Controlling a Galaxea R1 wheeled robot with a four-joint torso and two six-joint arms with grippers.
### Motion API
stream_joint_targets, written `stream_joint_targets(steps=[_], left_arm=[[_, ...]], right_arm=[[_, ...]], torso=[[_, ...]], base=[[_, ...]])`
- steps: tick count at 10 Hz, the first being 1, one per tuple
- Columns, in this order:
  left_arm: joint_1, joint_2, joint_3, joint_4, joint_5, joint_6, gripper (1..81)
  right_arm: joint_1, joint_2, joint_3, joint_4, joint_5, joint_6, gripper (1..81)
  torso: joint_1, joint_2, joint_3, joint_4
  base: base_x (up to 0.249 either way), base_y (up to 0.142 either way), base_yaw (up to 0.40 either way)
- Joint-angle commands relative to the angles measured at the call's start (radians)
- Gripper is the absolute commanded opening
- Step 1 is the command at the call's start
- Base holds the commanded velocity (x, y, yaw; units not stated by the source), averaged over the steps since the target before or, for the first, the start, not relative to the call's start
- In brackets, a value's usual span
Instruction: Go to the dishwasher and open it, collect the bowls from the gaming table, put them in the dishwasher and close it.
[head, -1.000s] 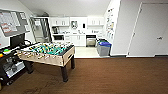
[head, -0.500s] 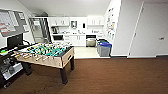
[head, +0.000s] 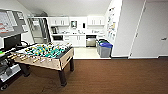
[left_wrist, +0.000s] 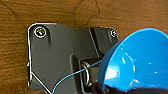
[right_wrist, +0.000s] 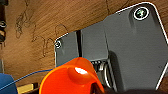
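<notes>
Head view: the gaming table (head: 45, 53) stands at my left and looms larger than a second ago, since the camera has advanced; the dishwasher (head: 91, 40) sits in the far kitchen. Left wrist view: blue bowl (left_wrist: 140, 62) over wooden floor (left_wrist: 20, 30). Right wrist view: orange bowl (right_wrist: 71, 78). Jaws' state: both closed, each on its bowl.

I count two bowls: one blue bowl (left_wrist: 140, 62) at my left wrist, one orange bowl (right_wrist: 71, 78) at my right. One table-football table (head: 45, 56). One stainless dishwasher (head: 91, 41). Two bins (head: 105, 48) beside the wall.
</notes>
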Motion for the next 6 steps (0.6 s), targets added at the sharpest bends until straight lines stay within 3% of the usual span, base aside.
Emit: stream_joint_targets(steps=[1, 4, 6], left_arm=[[-0.046, -0.025, 0.016, 0.011, 0.012, 0.003, 1.0], [-0.044, -0.023, 0.016, 0.011, 0.012, 0.003, 1.0], [-0.046, -0.025, 0.016, 0.011, 0.012, 0.003, 1.0]], right_arm=[[0.048, -0.019, 0.014, -0.018, -0.034, -0.001, 1.0], [0.048, -0.021, 0.014, -0.02, -0.034, -0.001, 1.0], [0.048, -0.021, 0.014, -0.02, -0.034, -0.001, 1.0]], torso=[[0.0, 0.0, 0.0, 0.0], [-0.001, 0.0, 0.0, 0.0], [-0.001, 0.0, 0.0, 0.0]], base=[[0.144, -0.073, 0.0], [0.144, -0.071, 0.0], [0.144, 0.0, 0.0]])
